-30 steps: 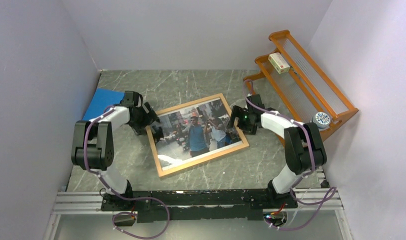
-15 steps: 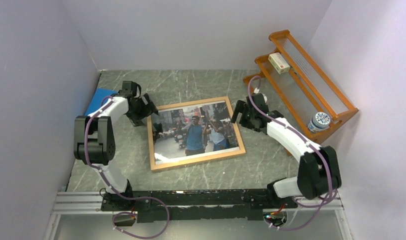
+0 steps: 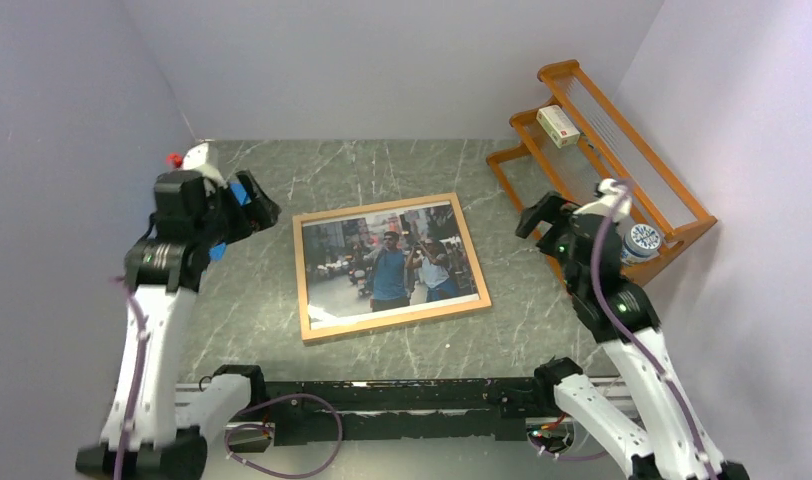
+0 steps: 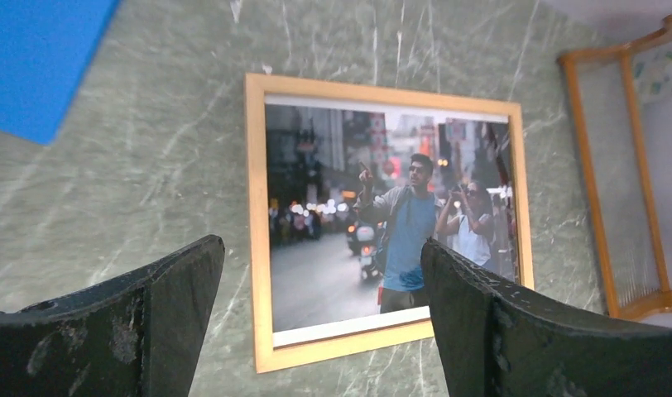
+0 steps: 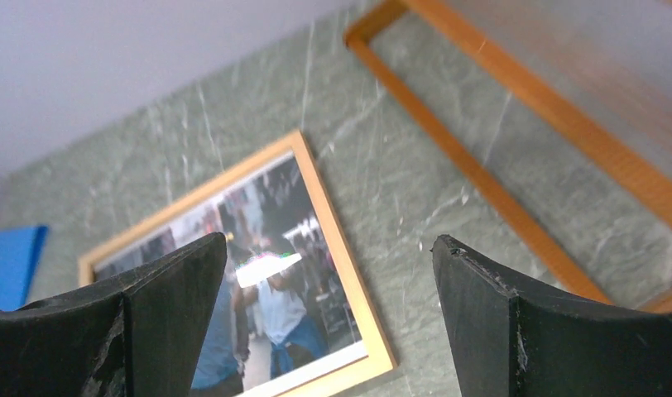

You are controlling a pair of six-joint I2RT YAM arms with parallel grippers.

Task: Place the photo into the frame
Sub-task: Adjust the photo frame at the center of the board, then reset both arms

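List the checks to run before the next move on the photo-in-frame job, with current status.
1. Photo inside the frame border: ok.
2. Photo seated flush (white strip shows along its lower edge): cannot tell.
3. Frame lying flat on the table: ok.
4. Left gripper open, touching nothing: ok.
5. Right gripper open, touching nothing: ok.
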